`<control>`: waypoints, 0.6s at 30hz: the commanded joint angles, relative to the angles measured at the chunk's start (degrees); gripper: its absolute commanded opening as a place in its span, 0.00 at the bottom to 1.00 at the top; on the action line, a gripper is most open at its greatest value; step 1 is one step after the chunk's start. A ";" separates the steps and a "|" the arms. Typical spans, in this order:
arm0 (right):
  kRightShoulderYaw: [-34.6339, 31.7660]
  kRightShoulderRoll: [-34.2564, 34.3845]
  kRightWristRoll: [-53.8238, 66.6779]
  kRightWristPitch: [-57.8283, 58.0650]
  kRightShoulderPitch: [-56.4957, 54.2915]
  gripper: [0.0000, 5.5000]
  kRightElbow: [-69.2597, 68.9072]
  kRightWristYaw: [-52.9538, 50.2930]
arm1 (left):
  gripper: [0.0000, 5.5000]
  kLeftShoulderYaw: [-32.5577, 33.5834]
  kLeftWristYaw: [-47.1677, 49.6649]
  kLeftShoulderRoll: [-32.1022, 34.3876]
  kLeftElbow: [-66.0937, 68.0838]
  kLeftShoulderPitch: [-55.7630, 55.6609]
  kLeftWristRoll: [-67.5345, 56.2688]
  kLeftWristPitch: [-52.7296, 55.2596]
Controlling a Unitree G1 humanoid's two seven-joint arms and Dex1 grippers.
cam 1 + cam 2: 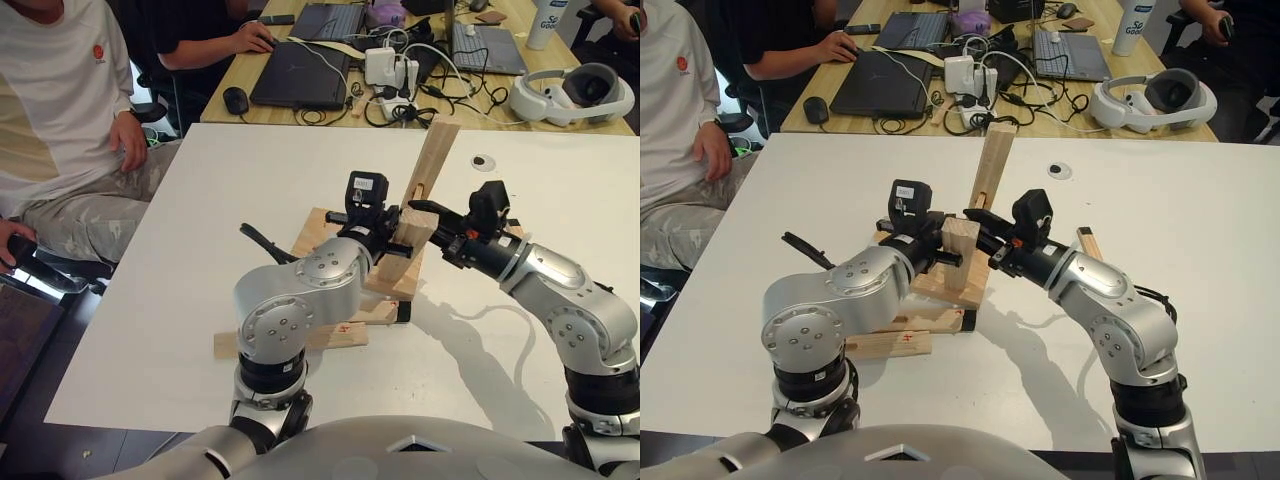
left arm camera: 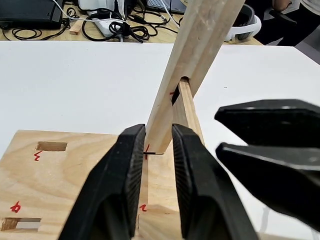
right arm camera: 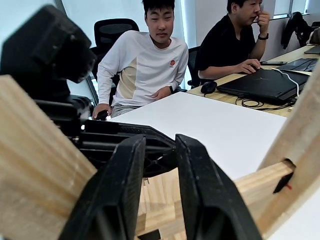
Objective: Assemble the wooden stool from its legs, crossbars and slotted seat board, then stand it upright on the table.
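The slotted seat board (image 2: 65, 170) lies on the white table (image 1: 200, 220), with red marks by its slots. A tall leg (image 1: 432, 150) rises from it at a slant. A crossbar (image 2: 187, 107) is plugged into the leg's slot. A shorter wooden block (image 1: 960, 245) stands on the board in front of the leg. My left gripper (image 2: 158, 131) hovers low over the board, aimed at the leg's foot, its fingers part shut with nothing between them. My right gripper (image 3: 159, 142) comes in from the right, level with the block and tip to tip with the left one, also part shut.
A loose wooden bar (image 1: 300, 340) lies on the table in front of the board, and a short stick (image 1: 1087, 241) lies behind my right arm. A desk (image 1: 300, 110) with laptops, cables and a headset borders the table's far edge. People sit at the left.
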 commanded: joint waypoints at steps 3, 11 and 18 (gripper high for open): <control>-5.12 -3.85 -1.22 -0.88 -3.13 0.21 1.90 2.14 | 0.19 4.46 -4.94 4.36 -0.99 1.79 5.74 2.66; -22.59 -19.24 15.62 10.38 -8.33 0.28 10.00 16.50 | 0.18 14.69 -12.93 12.74 -0.34 3.83 12.89 -1.01; -25.26 -23.88 44.32 21.80 1.80 0.45 -4.41 18.97 | 0.18 17.81 -16.43 12.70 3.03 3.08 18.51 -5.62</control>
